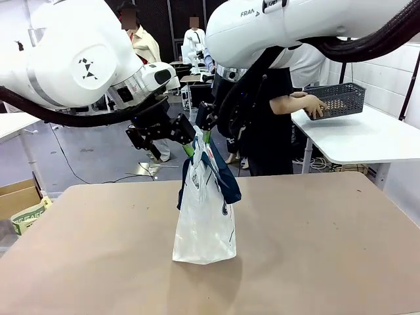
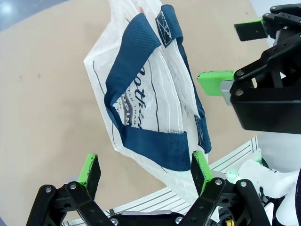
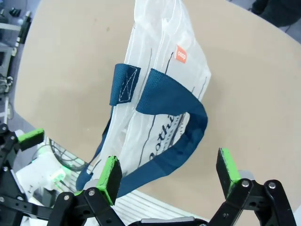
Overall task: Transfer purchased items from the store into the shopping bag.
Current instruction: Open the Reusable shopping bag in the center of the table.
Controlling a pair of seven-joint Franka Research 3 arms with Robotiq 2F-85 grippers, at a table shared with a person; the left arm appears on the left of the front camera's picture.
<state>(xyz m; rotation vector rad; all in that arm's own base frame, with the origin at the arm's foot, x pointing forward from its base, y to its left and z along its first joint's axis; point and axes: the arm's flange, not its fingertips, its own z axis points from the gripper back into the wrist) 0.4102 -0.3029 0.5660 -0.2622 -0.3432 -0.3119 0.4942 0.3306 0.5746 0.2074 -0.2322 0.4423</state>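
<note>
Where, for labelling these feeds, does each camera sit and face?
Front: between the arms, facing across the table toward the person; left arm, right arm above the shopping bag.
Left wrist: on the left arm, looking past its open left end effector at the bag; right end effector alongside.
Right wrist: on the right arm, looking between its open fingers at the bag.
Shared: all show the navy handles.

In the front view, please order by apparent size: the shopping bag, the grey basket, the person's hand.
1. shopping bag, clearly largest.
2. grey basket; it stands farther off, so its real size is unsure.
3. person's hand, at the basket.
</note>
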